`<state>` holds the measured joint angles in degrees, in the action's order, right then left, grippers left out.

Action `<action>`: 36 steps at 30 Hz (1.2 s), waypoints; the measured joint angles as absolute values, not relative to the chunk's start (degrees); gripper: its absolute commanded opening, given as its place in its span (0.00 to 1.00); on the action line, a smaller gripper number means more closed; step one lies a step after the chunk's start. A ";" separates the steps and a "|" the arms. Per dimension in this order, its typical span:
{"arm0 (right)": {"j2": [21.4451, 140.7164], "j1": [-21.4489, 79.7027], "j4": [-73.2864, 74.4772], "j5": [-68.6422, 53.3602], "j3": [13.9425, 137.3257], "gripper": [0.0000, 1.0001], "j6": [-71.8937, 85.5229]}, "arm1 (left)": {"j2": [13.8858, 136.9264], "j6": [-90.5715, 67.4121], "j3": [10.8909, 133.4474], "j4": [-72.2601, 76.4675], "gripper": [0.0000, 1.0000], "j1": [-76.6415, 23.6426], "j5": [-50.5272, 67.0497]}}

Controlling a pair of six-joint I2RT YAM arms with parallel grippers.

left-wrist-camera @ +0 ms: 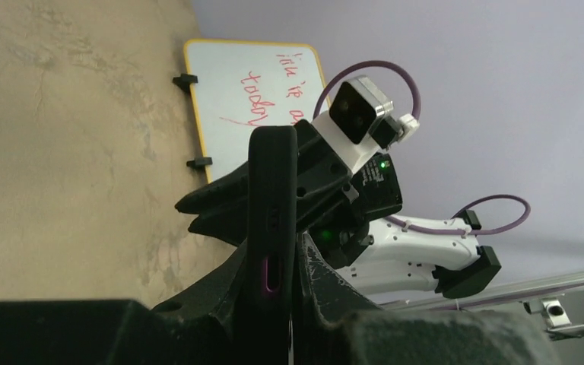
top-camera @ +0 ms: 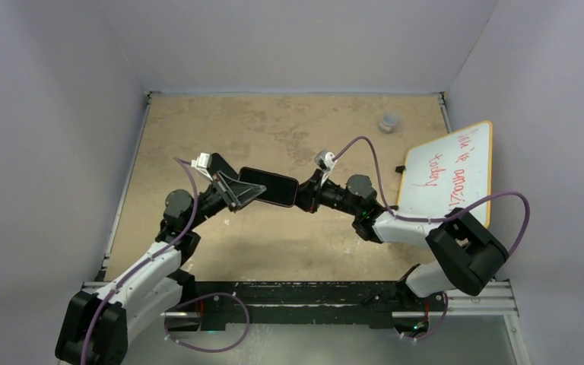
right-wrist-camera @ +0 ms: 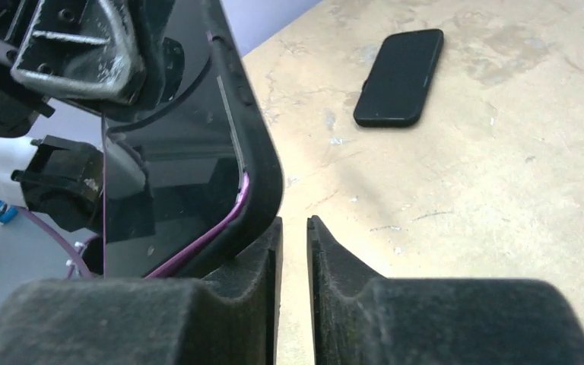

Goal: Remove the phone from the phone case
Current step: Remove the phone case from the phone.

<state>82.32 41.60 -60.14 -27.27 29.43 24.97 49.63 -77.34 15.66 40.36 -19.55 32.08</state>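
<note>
- Frankly, I judge the job barely begun: the phone sits inside the phone case, with only a purple edge showing at one corner.
- My left gripper is clamped on the cased phone, holding it above the table.
- My right gripper is all but closed on nothing, one finger touching the case corner.
- Left to do: peel the case off.
</note>
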 measured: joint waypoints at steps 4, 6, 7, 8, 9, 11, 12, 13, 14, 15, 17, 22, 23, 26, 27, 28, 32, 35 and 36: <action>81.69 40.80 -57.28 -24.91 29.43 0.25 25.02 | 50.50 -75.26 15.90 39.09 0.00 -19.70 34.65; 80.77 40.75 -55.46 -24.47 29.43 0.29 25.02 | 50.89 -73.93 16.53 38.46 0.00 -19.70 35.40; 80.27 40.73 -54.81 -24.25 29.43 0.31 25.02 | 50.92 -73.34 16.82 38.22 0.00 -19.70 35.66; 79.57 40.75 -53.82 -23.88 29.43 0.33 24.99 | 50.89 -72.75 17.08 38.06 0.00 -19.70 35.83; 78.78 40.73 -52.80 -23.51 29.43 0.35 25.02 | 50.87 -72.29 17.30 37.95 0.00 -19.70 35.94; 77.28 40.62 -51.16 -22.81 29.39 0.39 24.97 | 50.85 -71.85 17.39 38.00 0.00 -19.70 35.97; 76.53 40.51 -50.54 -22.20 29.17 0.42 24.97 | 50.76 -71.72 17.39 38.02 0.00 -19.70 35.73; 75.92 40.45 -50.13 -21.80 28.86 0.45 24.99 | 50.74 -71.68 17.39 37.93 0.00 -19.70 35.40; 75.18 40.42 -49.80 -21.39 28.36 0.47 24.99 | 50.74 -71.75 17.37 37.85 0.00 -19.73 35.05; 74.41 40.40 -49.58 -20.91 27.77 0.50 25.02 | 50.76 -71.81 17.26 37.91 0.00 -19.79 34.65; 72.84 40.40 -49.39 -20.45 26.41 0.53 24.99 | 50.96 -72.42 16.91 38.39 0.00 -19.86 33.76; 68.84 40.36 -47.29 -20.97 23.86 0.62 24.16 | 54.50 -73.03 17.61 39.72 0.00 -19.64 34.37; 68.03 40.36 -45.67 -20.97 23.86 0.64 23.68 | 55.51 -72.95 18.22 39.75 0.00 -19.44 35.27; 64.73 40.36 -41.58 -21.23 23.86 0.69 22.41 | 57.21 -72.27 19.31 39.81 0.00 -18.13 37.98; 63.37 40.32 -40.69 -21.58 23.97 0.70 22.22 | 57.21 -71.92 19.31 39.62 0.00 -17.58 38.41; 62.00 40.07 -39.99 -21.76 24.08 0.70 22.20 | 57.14 -71.33 19.31 39.33 0.00 -16.80 39.24; 58.04 38.81 -39.35 -21.98 24.71 0.70 23.68 | 55.11 -70.06 19.27 38.44 0.00 -15.68 40.53; 57.65 38.28 -40.21 -22.06 25.85 0.69 26.22 | 53.82 -70.00 18.90 39.46 0.00 -15.70 41.63; 57.78 38.22 -40.66 -22.13 26.20 0.68 27.18 | 53.76 -70.41 18.72 40.12 0.00 -15.70 42.06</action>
<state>57.78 38.22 -40.66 -22.13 26.20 27.18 53.76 -70.41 18.72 40.12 -15.70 42.06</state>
